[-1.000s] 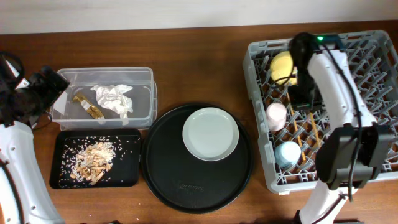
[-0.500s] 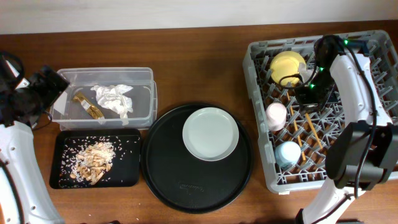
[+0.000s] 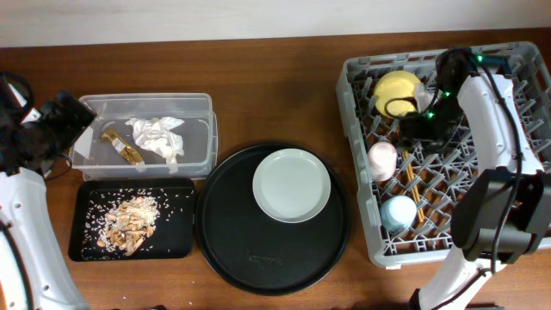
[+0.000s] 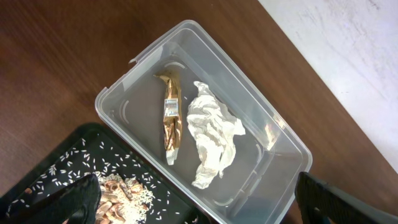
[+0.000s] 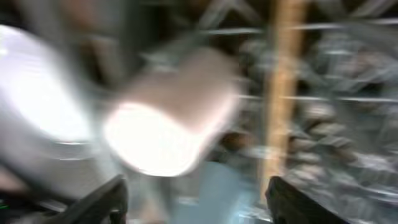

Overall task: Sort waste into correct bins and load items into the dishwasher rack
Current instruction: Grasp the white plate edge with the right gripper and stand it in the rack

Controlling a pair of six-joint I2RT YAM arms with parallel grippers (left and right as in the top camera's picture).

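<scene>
Right wrist view blurred; pink cup point(image 5: 168, 118) and chopstick point(image 5: 283, 93) smeared

I look down on a reddish-brown wooden table point(image 3: 275, 86), its grain running left to right across the overhead frame. Low in the centre of that frame a large round black tray point(image 3: 232, 237) lies flat on the table, with a raised rim and a faint embossed mark near its lower edge. A pale strip point(image 3: 172, 17) runs along the top edge. In my left wrist view, a pale speckled surface point(image 4: 348, 50) fills the upper right corner.
</scene>
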